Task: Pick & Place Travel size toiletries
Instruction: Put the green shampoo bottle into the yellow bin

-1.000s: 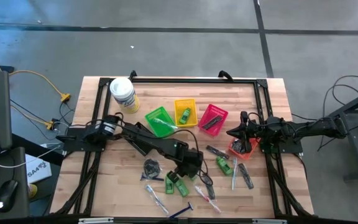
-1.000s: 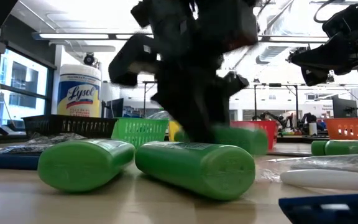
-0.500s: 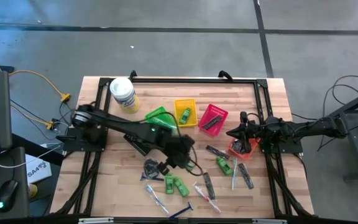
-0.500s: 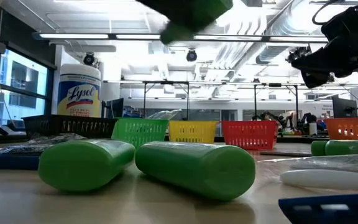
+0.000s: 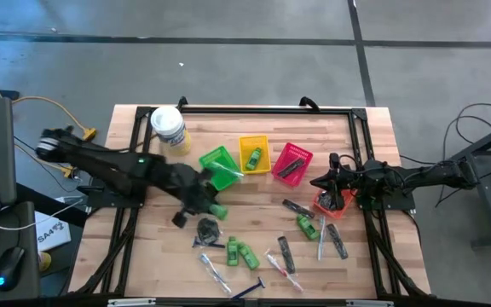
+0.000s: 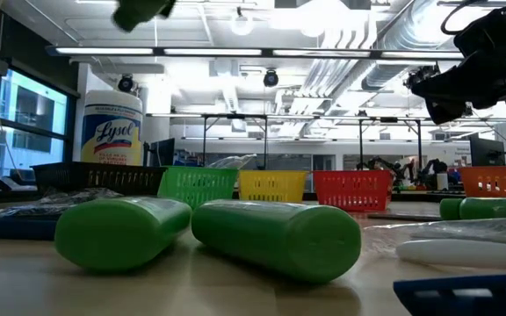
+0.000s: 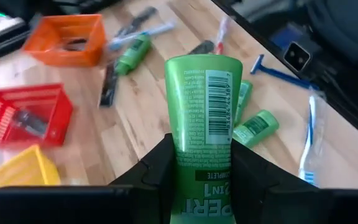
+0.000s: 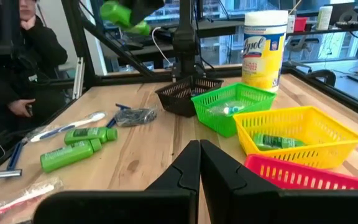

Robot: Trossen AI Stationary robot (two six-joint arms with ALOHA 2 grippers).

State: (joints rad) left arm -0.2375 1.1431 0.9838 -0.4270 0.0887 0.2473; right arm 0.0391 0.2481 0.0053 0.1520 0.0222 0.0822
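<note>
A: Where was the left claw [image 5: 214, 207]?
B: Above the table [image 5: 143, 247], just in front of the green basket [image 5: 218, 166], clamped on a green mini bottle [image 7: 201, 118], held clear of the wood.
A: Right claw [image 8: 199, 163]?
B: Fingers pressed together, nothing in it, over by the orange basket [image 5: 331, 203].
A: Other toiletries?
B: Two green bottles [image 5: 241, 252] lay side by side nr the front edge; a razor [image 5: 247, 290] close by.
</note>
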